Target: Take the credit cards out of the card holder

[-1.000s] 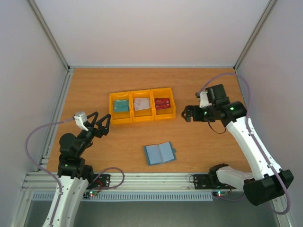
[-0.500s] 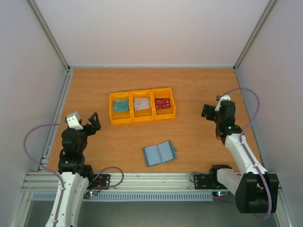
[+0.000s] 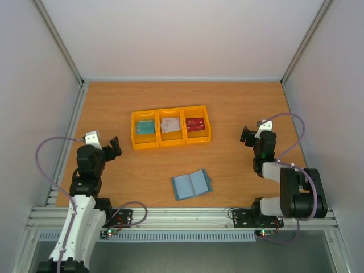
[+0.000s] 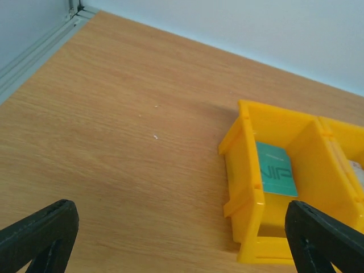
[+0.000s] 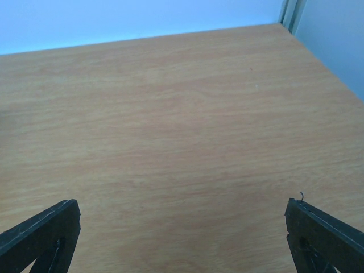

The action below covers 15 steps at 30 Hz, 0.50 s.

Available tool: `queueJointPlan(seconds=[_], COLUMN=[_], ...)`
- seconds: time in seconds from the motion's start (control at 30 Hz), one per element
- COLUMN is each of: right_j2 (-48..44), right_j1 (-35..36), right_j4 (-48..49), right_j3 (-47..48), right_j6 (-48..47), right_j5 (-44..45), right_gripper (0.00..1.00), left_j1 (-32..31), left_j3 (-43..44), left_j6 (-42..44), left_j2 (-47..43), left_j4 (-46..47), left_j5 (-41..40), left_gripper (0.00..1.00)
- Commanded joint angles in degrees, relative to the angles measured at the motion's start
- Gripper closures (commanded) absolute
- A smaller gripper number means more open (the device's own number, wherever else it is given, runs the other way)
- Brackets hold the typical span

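Note:
The dusty-blue card holder (image 3: 191, 184) lies open and flat on the table near the front. Three yellow bins (image 3: 170, 127) stand behind it. The teal-green card (image 3: 145, 127) lies in the left bin, the whitish card (image 3: 169, 125) in the middle bin, the red card (image 3: 195, 124) in the right bin. The teal-green card also shows in the left wrist view (image 4: 274, 176). My left gripper (image 3: 114, 146) is open and empty at the left, out over the table. My right gripper (image 3: 245, 135) is open and empty at the right, over bare wood.
The wooden table (image 3: 227, 108) is walled by white panels at the back and sides. A metal rail (image 3: 67, 142) runs along the left edge. The left bin's near wall (image 4: 244, 193) stands to the right of my left fingers.
Both arms have moved outward and down. The right gripper moved from beside the red card's bin to the right side. The wallet and cards have not moved.

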Motion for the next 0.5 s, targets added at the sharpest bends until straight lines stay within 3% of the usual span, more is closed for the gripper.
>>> queueJointPlan(seconds=[0.0, 0.1, 0.13, 0.3, 0.47], right_j2=[7.2, 15.2, 18.7, 17.8, 16.7], right_j1=[-1.2, -1.2, -1.2, -1.4, -1.4], right_j4=[18.2, 32.9, 40.2, 36.0, 30.8], right_j3=[-3.0, -6.1, -7.4, -6.2, -4.3], right_j6=[0.8, 0.4, 0.2, -0.3, -0.6], right_j5=[-2.9, -4.0, -4.9, -7.4, -8.6], right_gripper=[0.02, 0.01, 0.02, 0.02, 0.01], left_j1=[0.3, 0.3, 0.3, 0.3, 0.3], left_j3=[7.0, 15.1, 18.5, 34.1, 39.7], left_j6=[6.2, 11.4, 16.6, 22.5, 23.0], left_j2=[7.4, 17.7, 21.7, 34.1, 38.1], left_j4=[-0.9, -8.9, -12.1, -22.4, -14.8], left_j5=[-6.1, -10.0, -10.9, -19.0, -14.0], left_gripper=[0.01, 0.01, 0.00, 0.01, 0.01])
